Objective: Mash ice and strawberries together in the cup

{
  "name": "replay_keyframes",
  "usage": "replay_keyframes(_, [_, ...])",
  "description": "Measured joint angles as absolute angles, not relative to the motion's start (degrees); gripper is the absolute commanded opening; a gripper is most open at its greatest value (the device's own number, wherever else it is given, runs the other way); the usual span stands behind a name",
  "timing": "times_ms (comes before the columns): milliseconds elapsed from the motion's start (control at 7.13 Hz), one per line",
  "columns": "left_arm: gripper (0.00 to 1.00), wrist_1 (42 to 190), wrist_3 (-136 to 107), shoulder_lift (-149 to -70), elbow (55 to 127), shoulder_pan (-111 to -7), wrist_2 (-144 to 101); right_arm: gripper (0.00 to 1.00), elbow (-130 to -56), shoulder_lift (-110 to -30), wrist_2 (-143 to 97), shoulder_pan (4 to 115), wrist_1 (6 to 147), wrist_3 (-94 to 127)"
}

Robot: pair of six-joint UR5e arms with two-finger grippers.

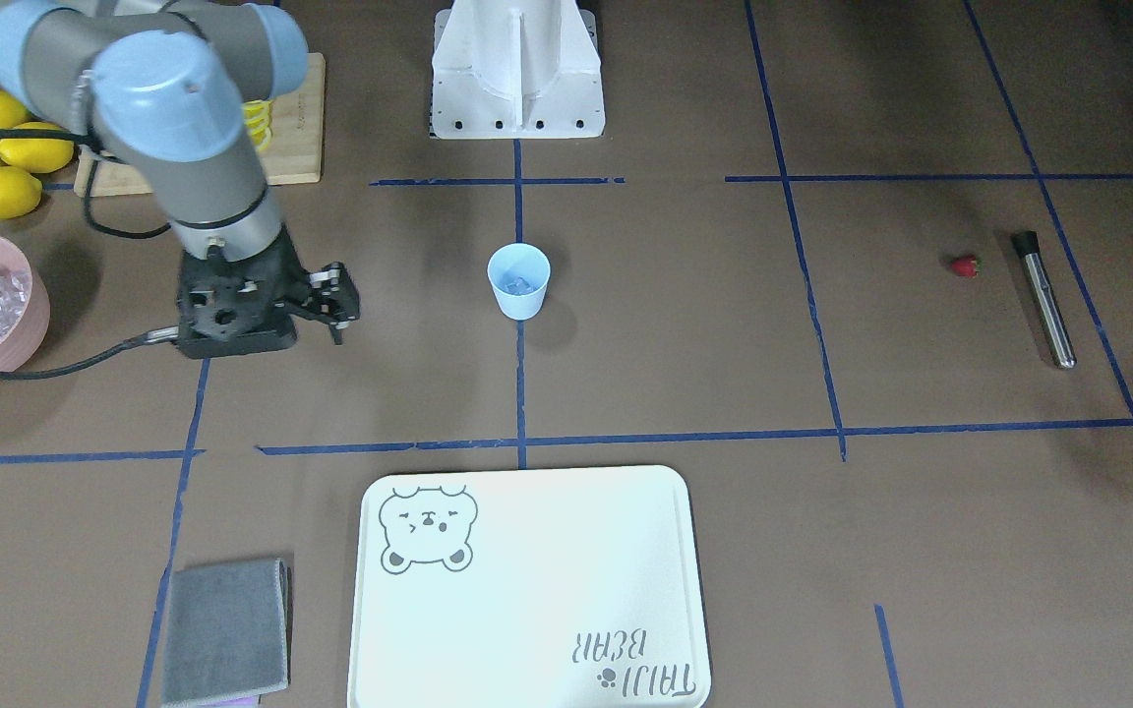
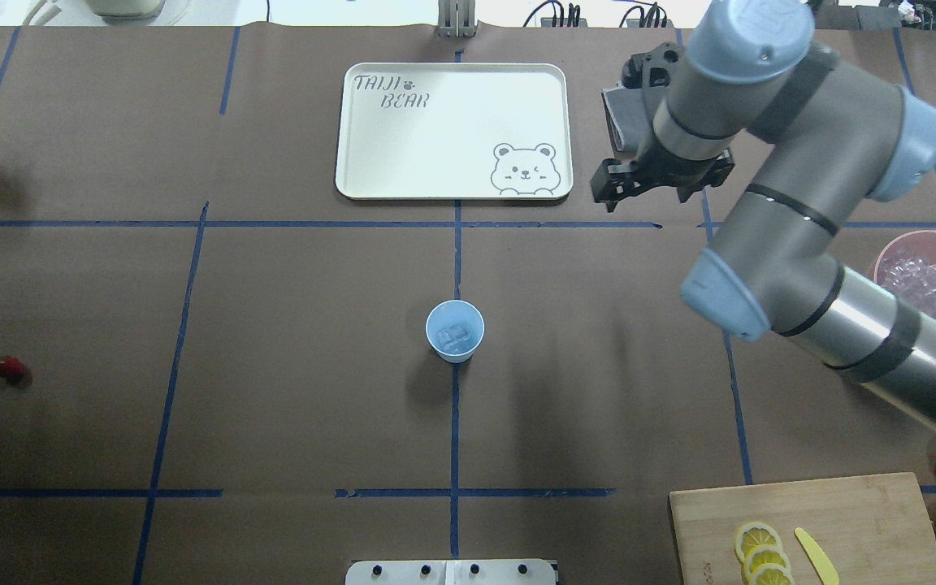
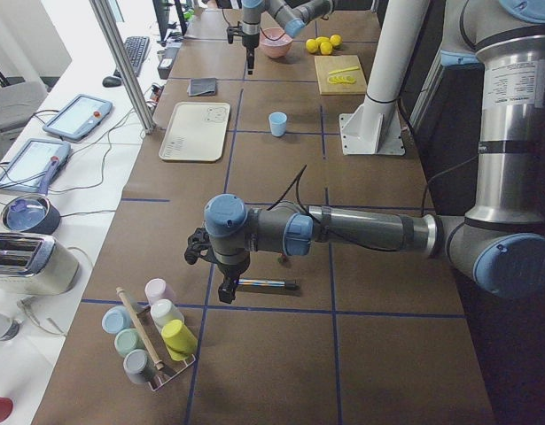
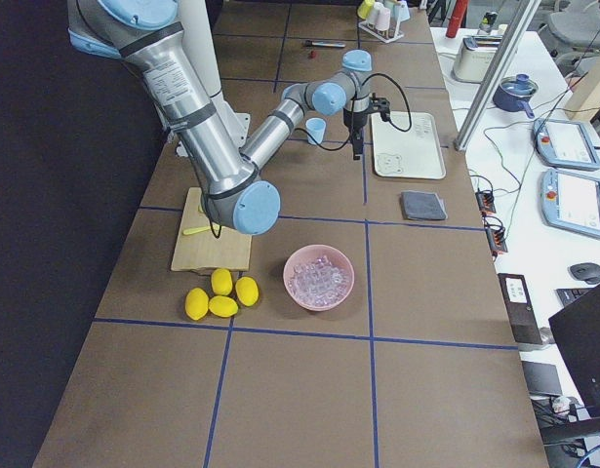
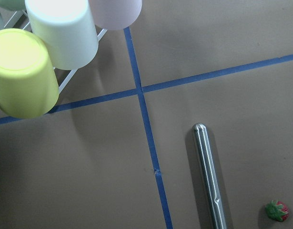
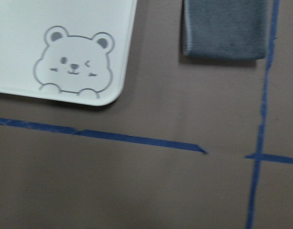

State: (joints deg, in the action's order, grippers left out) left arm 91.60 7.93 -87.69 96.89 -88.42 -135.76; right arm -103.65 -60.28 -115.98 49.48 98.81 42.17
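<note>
My left gripper (image 3: 226, 295), open or closed I cannot tell, hangs nearer than my right arm (image 2: 793, 211) to the strawberry (image 5: 277, 210), which lies at the lower right of my wrist frame, well apart from the cup (image 2: 438, 345) with ice (image 2: 456, 335) at the overhead frame's middle

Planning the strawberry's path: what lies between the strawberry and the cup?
Only bare table and one blue tape line separate the strawberry and the cup, as the overhead view shows.
</note>
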Motion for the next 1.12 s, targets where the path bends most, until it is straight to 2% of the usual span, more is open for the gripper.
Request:
replay_keyframes(281, [1.0,92.5,7.7,-89.9,95.7,-87.9,-135.8,1.0,-107.3,-71.1,-121.4,59.3,98.5,25.2])
replay_keyframes(701, [1.0,93.0,7.9,-91.8,94.8,-87.6,-136.0,1.0,-108.1,-85.8,-126.9,73.6,98.4,0.4])
replay_keyframes(1122, [1.0,93.2,7.9,-92.1,95.7,-87.2,-136.1,1.0,-108.0,-95.7,-131.1,85.2,98.4,-12.4])
